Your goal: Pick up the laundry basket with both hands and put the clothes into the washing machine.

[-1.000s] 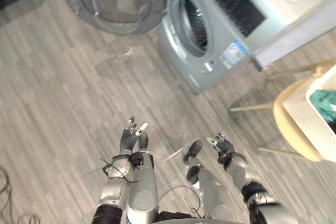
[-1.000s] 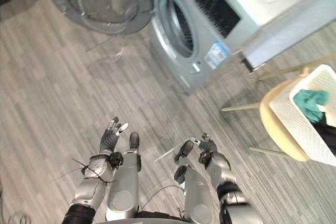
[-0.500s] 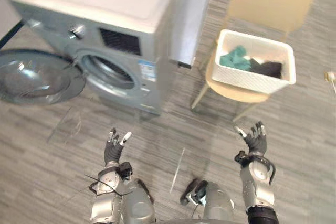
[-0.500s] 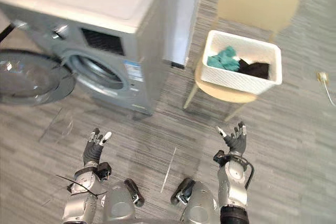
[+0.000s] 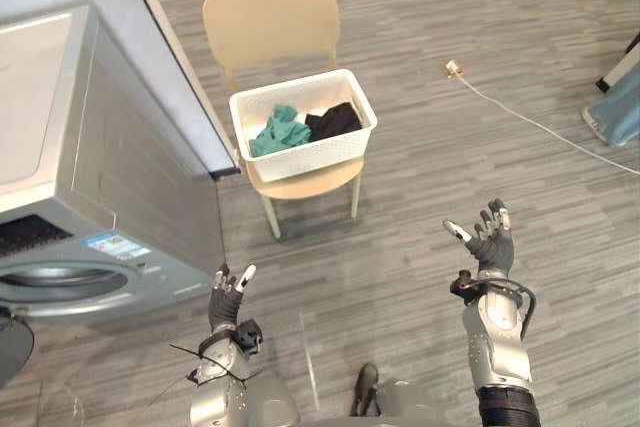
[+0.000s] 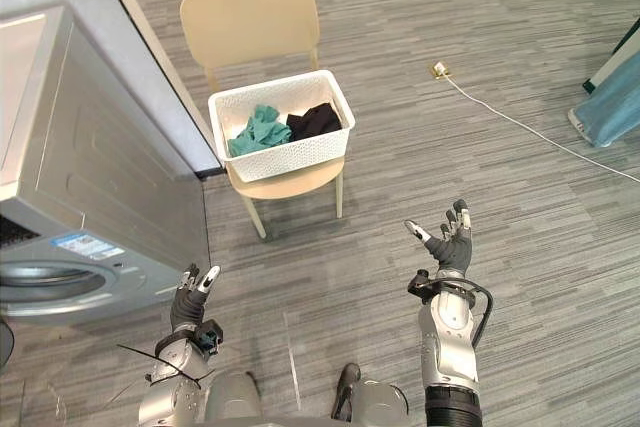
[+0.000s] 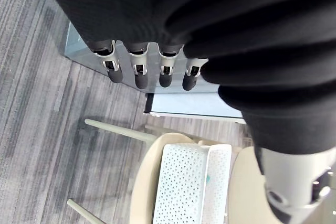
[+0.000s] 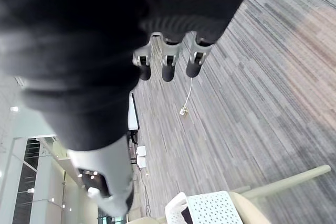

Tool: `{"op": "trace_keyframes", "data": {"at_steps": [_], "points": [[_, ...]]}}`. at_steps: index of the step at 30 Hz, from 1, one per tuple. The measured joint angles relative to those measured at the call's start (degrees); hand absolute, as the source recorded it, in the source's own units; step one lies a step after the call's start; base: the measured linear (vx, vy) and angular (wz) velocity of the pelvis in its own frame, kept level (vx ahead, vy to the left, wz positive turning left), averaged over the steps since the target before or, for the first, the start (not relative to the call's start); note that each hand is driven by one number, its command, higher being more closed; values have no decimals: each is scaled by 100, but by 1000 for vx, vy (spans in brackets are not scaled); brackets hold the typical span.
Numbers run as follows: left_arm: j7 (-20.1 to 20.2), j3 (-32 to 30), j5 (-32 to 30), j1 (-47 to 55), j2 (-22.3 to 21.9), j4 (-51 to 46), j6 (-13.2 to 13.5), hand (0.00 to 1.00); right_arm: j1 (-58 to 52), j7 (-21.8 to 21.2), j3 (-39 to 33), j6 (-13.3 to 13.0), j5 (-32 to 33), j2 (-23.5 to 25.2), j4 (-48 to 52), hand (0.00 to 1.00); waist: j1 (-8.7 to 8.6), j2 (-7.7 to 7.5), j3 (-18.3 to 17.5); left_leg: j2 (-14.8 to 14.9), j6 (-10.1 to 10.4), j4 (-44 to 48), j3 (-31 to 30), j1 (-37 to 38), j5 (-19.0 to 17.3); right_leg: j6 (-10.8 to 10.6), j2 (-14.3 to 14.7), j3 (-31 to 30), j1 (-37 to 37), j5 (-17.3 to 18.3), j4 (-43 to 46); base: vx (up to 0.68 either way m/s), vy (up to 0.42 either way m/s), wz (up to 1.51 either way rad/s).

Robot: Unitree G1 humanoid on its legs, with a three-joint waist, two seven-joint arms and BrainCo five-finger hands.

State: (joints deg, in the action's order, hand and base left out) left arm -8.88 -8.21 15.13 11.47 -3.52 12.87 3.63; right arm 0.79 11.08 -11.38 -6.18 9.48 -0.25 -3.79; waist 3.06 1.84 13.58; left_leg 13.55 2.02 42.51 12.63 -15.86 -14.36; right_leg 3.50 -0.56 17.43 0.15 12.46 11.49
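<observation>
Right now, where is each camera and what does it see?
Left eye view: on the head, looking down at laundry basket, chair, washing machine; left hand and right hand open.
Right eye view: beside it, same scene.
Left wrist view: along the left hand's fingers toward the basket.
Right wrist view: along the right hand's fingers, floor and basket corner.
All four share the basket.

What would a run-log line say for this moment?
phase: pre-grasp | left hand: open, empty | right hand: open, empty | laundry basket: on chair, untouched | clothes: in basket
</observation>
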Motion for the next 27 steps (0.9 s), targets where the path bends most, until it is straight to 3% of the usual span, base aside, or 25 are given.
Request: {"op": "trace_keyframes", "data": {"at_steps": [3, 4, 5, 7, 8, 10, 11, 12, 14, 15, 17, 19, 21, 22, 23, 24, 27], "points": [[0, 24, 0, 194, 14, -179, 3, 0, -9, 0, 282, -19, 47, 16, 507, 0, 171, 17, -4, -423, -41, -843, 388, -521, 27, -164, 67, -161, 121, 120, -30, 257, 108, -41], [2, 26, -1, 255, 14, -227, 2, 0, 3, -1, 402, -41, 77, 52, 640, 0, 245, 20, -7, -467, -162, -1195, 487, -543, 177, -288, 88, -275, 156, 181, 31, 338, 135, -56], [1, 28, -2, 307, 16, -242, 0, 0, 9, -2, 535, -61, 79, 104, 661, 0, 361, -70, -23, -461, -513, -1217, 674, -406, 209, -378, 38, -485, 166, 255, 117, 295, 103, -63], [-1, 48, -1, 418, -13, -461, -5, 0, 33, -18, 852, -86, 124, 277, 748, 0, 430, -171, -68, -459, -754, -1075, 935, -283, 47, -430, -74, -632, 244, 276, 142, 368, 139, -45], [-1, 98, -2, 412, 29, -526, -5, 0, 57, -24, 983, -85, 122, 355, 743, 0, 453, -182, -63, -467, -767, -1042, 1024, -189, -29, -449, -129, -655, 264, 281, 268, 394, 168, -42], [8, 206, -13, 412, 97, -637, -9, 0, 63, -134, 1205, -78, 120, 441, 740, 0, 521, -170, -53, -479, -642, -1165, 1084, 182, -337, -819, -236, -616, -71, 331, 1416, 281, 119, -34], [11, 340, -14, 405, 202, -673, -49, 0, -13, -172, 1242, -77, 118, 441, 745, 0, 483, -184, -46, -505, -600, -1201, 1039, 428, -383, -1480, -451, -526, -427, 213, 2600, 287, 51, 29], [13, 535, -17, 481, 348, -836, -98, 0, -133, -240, 1254, -72, 109, 484, 750, 0, 374, -220, -53, -567, -555, -1368, 890, 763, -433, -1570, -721, -343, -776, 224, 3717, 231, 23, 41], [14, 612, -18, 563, 447, -1069, -97, 0, -207, -289, 1280, -73, 87, 487, 753, 0, 352, -225, -51, -620, -555, -1591, 789, 1000, -434, -1443, -913, -178, -987, 288, 3874, 223, -30, 46], [14, 633, -18, 557, 448, -1183, -86, 0, -233, -350, 1286, -73, 61, 485, 760, 0, 360, -262, -76, -655, -547, -1706, 613, 1067, -440, -1168, -991, -144, -1169, 401, 3554, 247, -73, 53], [15, 620, -19, 496, 447, -1165, -78, 0, -231, -378, 1302, -73, 59, 458, 764, 0, 238, -264, -84, -657, -515, -1745, 282, 1019, -452, -946, -1021, -242, -1359, 431, 2712, 247, -172, 84], [18, 621, -22, 451, 437, -1007, -79, 0, -230, -380, 1350, -64, 49, 425, 756, 0, 238, -260, -89, -655, -400, -1743, 4, 1010, -470, -816, -1009, -603, -1552, 313, 1952, 261, -238, 90], [18, 601, -64, 369, 433, -661, -89, 0, -240, -376, 1357, -58, -96, 417, 759, 0, 235, -370, -158, -706, -119, -1732, -351, 1028, -481, -753, -1015, -854, -1502, -382, 897, 266, -271, 97], [18, 596, -76, 359, 434, -594, -90, 0, -240, -371, 1356, -54, -135, 410, 759, 0, 229, -413, -180, -739, -50, -1721, -474, 1037, -500, -754, -1011, -908, -1496, -728, 822, 295, -339, 101], [17, 591, -127, 349, 339, -414, -104, 0, -239, -362, 1359, -1, -295, 226, 754, 0, 239, -253, -210, -619, 108, -1688, -707, 1039, -467, -964, -946, -797, -1365, -848, 858, 293, -330, 76], [17, 577, -152, 422, 183, -422, -88, 0, -191, -365, 1431, 17, -451, 36, 765, 0, 286, -145, -287, -457, 293, -1825, -811, 1036, -356, -873, -810, -612, -1283, -813, 749, 341, -392, 63], [72, 579, -230, 532, 2, -383, -94, 0, 9, -358, 1413, 23, -841, -237, 777, 0, 261, -43, -343, -204, 536, -2049, -999, 1036, -210, -692, -560, -223, -1092, -711, 588, 209, -247, 47]]}}
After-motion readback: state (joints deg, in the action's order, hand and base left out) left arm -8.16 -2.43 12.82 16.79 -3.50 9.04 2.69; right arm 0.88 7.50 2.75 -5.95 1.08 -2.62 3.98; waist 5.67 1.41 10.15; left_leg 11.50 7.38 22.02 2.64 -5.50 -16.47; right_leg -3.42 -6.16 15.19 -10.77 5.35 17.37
